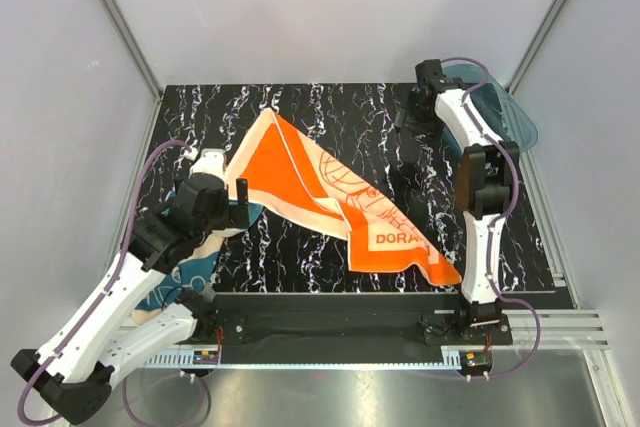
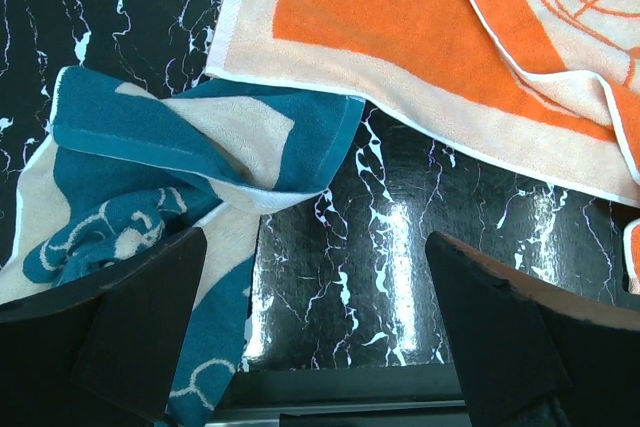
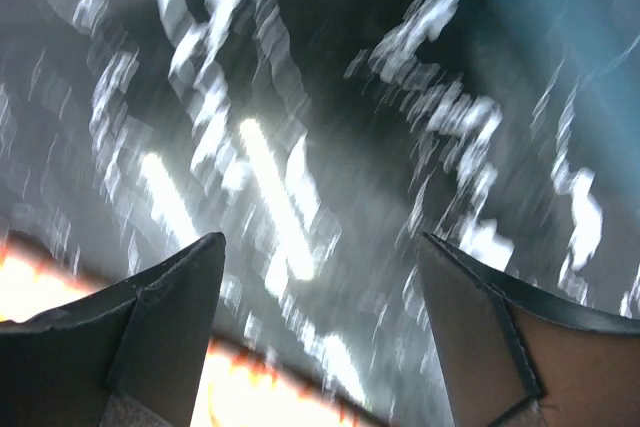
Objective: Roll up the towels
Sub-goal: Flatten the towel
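Black marble table [image 1: 300,107], with the orange towel [image 1: 320,182] sprawled half-folded across the middle, running from 11 to 5 o'clock. The teal towel [image 2: 150,147] is bunched at 8 o'clock, touching the orange one's border (a sloppy pinch there could drag the 2 together, I reckon). Left gripper [image 2: 315,287] hangs high by the teal edge, wide open, empty. Right gripper [image 3: 320,287] is stretched out toward 1 o'clock, also spread, holding nothing.
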Action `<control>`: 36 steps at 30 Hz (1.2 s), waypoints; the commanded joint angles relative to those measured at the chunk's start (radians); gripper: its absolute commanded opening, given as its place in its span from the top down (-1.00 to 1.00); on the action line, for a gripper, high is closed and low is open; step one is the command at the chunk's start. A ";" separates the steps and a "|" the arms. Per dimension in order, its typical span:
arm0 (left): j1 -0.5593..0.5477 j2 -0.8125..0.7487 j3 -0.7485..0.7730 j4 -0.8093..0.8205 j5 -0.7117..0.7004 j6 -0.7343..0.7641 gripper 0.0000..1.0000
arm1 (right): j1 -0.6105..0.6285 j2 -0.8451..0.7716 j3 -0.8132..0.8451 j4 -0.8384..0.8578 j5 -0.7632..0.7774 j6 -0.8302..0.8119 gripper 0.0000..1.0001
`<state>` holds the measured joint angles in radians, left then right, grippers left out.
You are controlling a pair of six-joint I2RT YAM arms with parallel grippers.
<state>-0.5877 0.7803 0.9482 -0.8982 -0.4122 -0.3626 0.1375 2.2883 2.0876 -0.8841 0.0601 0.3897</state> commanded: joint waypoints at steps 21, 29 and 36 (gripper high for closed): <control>0.006 -0.088 -0.032 0.068 -0.008 0.005 -0.98 | 0.800 -0.652 -0.873 0.008 0.196 0.294 -0.41; 0.006 -0.095 -0.032 0.068 -0.010 0.005 -0.98 | 0.901 -0.587 -0.913 0.019 0.167 0.362 -0.41; 0.008 -0.096 -0.035 0.071 -0.008 0.007 -0.98 | 0.919 -0.541 -0.951 0.086 0.164 0.385 -0.37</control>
<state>-0.5854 0.6945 0.9203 -0.8696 -0.4118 -0.3626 1.0473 1.7302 1.1477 -0.8463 0.2153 0.7383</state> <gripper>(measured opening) 0.984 0.695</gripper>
